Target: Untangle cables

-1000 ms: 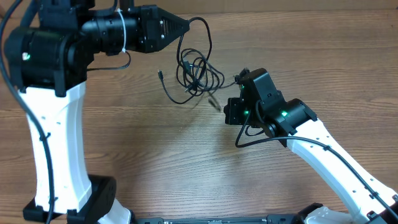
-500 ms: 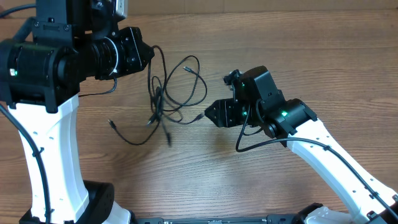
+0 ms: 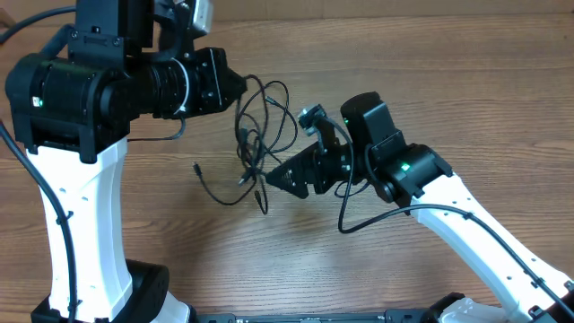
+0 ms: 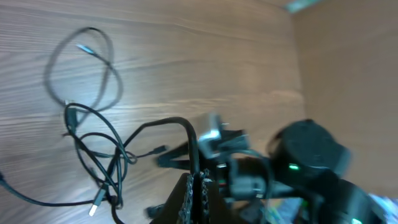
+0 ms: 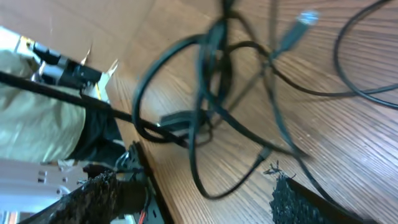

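Near edge first: 2 white arms come up off the wooden desk (image 3: 269,269). The left arm (image 3: 81,206) stands tall, and the right arm (image 3: 484,233) reaches in low from the corner. A thick black wire (image 3: 354,220) loops off the right arm's wrist and sags beside it, apart from the tangle.

Moving in, the right pincer (image 3: 291,148) is spread wide, with 1 finger aimed low at the tangle and the other lifted. Its own camera shows both fingers (image 5: 99,199) far apart at the bottom of the view. The cables (image 5: 205,112) are right ahead of that gap, blurred and crossing over each other, with 1 pale plug (image 5: 298,18) up top. So this pincer crowds the tangle's right side.

The cables (image 3: 265,135) sit mid-desk between the 2 pincers. They are several thin black loops caught together, and 1 loose tail curls out left to a small plug end (image 3: 197,168). The left wrist camera shows the crossing strands (image 4: 115,155), a silvery plug (image 4: 94,208) low in the view, and a wider loop lying beyond the knot. The right arm is a dark blur on that view's right side.

Farther back, the left pincer (image 3: 235,85) is pressed together, pinching 1 strand of the cables. That strand hangs down out of its closed fingers (image 4: 189,199). Beyond it, the wood grain runs to the far edge.
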Robot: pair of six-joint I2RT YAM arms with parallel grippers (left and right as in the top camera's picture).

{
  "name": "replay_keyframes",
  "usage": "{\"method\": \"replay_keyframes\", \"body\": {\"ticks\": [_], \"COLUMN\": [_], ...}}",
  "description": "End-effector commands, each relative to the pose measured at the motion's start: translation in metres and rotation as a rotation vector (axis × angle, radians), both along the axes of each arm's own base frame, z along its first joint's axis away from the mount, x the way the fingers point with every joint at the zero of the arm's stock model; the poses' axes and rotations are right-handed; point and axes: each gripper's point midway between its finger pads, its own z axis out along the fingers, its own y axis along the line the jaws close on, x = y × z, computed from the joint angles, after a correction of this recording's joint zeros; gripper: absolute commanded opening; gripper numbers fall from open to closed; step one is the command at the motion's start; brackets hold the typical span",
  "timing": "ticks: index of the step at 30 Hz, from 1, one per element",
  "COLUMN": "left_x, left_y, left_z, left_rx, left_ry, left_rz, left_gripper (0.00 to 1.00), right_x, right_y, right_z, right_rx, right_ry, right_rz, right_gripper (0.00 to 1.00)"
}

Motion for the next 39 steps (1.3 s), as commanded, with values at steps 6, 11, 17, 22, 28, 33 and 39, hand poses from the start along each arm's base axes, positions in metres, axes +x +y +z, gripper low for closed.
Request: {"method": "replay_keyframes", "body": {"ticks": [6,11,17,22,28,33,39], "left_x": [-0.014,-0.022,-0.023,-0.020,-0.020,-0.018,0.007], "left_y": [-0.017,-0.026,-0.027,-0.024,-0.024,-0.021,0.013], "left_z": [0.009,0.016,0.016,0.014,0.014,0.013,0.001], "left_rx": [-0.077,-0.135,-0.142,-0.124,-0.122,-0.107,0.005], "left_ry": [0.008,0.015,0.017,0.013,0.013,0.009,0.003], "left_rz": [-0.100,-0.154,-0.160,-0.145,-0.143,-0.130,0.069], "left_gripper": [0.04,0.04,0.04,0.04,0.04,0.04,0.04], "right_x": [0.014,0.020,0.027,0.027,0.027,0.024,0.027], "right_y": [-0.006,-0.010,-0.014,-0.014,-0.015,-0.017,-0.042], "right_z": [-0.002,-0.006,-0.008,-0.008,-0.009,-0.012,-0.037], "right_rx": [-0.075,-0.109,-0.156,-0.169,-0.172,-0.181,-0.333], "right_ry": [-0.092,-0.132,-0.223,-0.279,-0.272,-0.254,-0.182], "right_rz": [-0.057,-0.074,-0.056,-0.018,-0.021,-0.021,-0.123], "right_gripper": [0.80,0.80,0.81,0.66,0.28,0.04,0.04]}}
